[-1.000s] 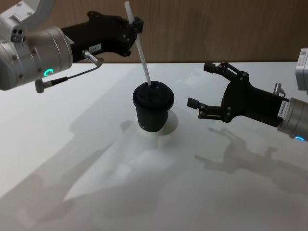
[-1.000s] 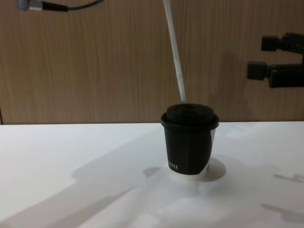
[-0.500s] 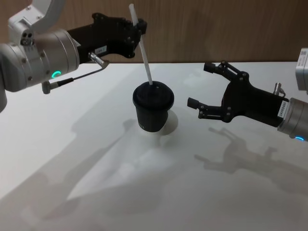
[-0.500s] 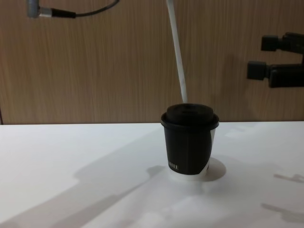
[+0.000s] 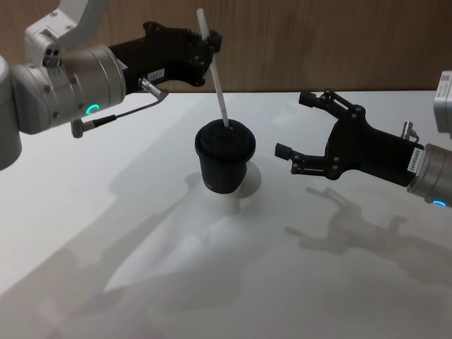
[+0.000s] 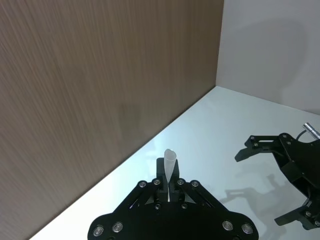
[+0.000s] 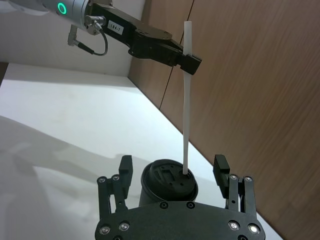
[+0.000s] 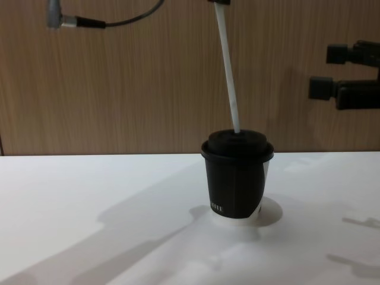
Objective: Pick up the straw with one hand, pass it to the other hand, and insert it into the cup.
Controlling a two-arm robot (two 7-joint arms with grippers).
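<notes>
Left gripper (image 5: 209,44) pinches the straw (image 5: 216,79) near its top, tip seemingly touching the cup (image 5: 224,157) lid; right gripper (image 5: 295,128) hangs spread wide, empty.

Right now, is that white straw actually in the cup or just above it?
Barely in: the straw has its lower tip at the lid hole of the cup, while the left gripper grips it near the top.
</notes>
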